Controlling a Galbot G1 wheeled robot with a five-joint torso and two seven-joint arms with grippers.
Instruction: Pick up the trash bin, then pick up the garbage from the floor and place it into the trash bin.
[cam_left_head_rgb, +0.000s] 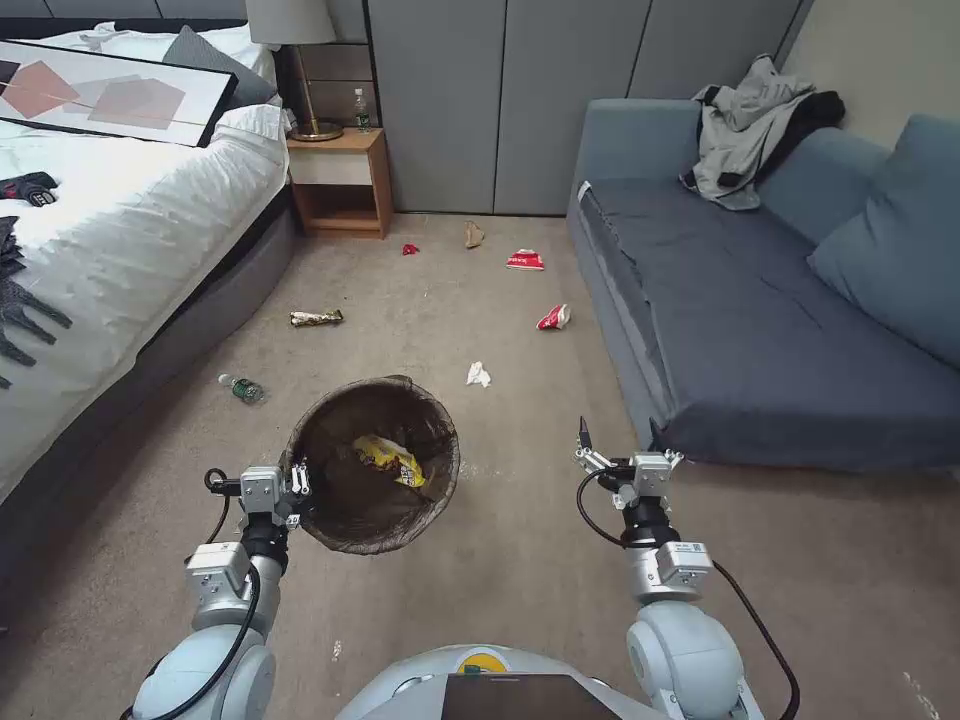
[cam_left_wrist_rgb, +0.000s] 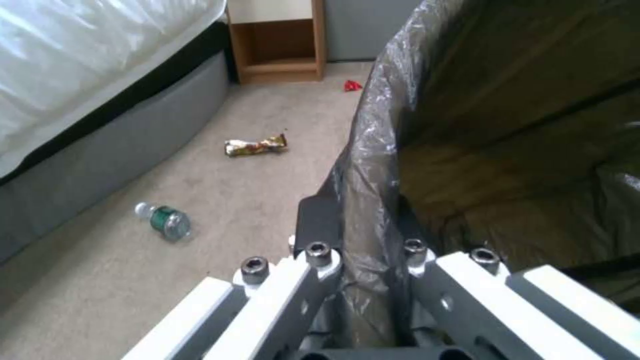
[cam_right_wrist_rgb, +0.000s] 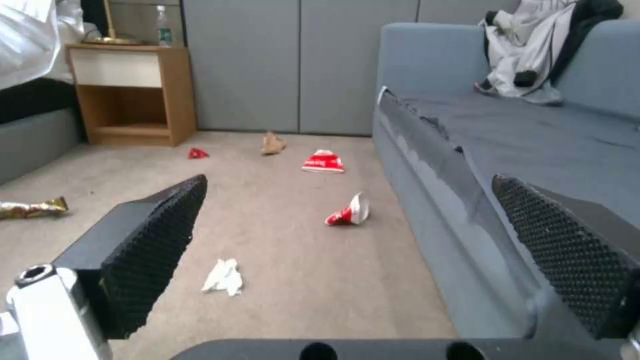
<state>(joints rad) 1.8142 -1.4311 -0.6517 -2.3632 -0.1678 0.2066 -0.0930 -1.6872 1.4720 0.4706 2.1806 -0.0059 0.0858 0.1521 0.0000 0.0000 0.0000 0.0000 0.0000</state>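
The trash bin, lined with a dark brown bag, hangs in front of me with a yellow wrapper inside. My left gripper is shut on its near-left rim, one black finger outside the bag. My right gripper hovers open beside the sofa, holding nothing between its pads. Garbage lies on the carpet ahead: a white tissue wad, two red-and-white packets, a tan paper bag, a red scrap and a shiny brown wrapper.
A bed runs along the left and a blue sofa with grey-and-black clothing along the right. A wooden nightstand stands at the back. A small plastic bottle lies near the bed.
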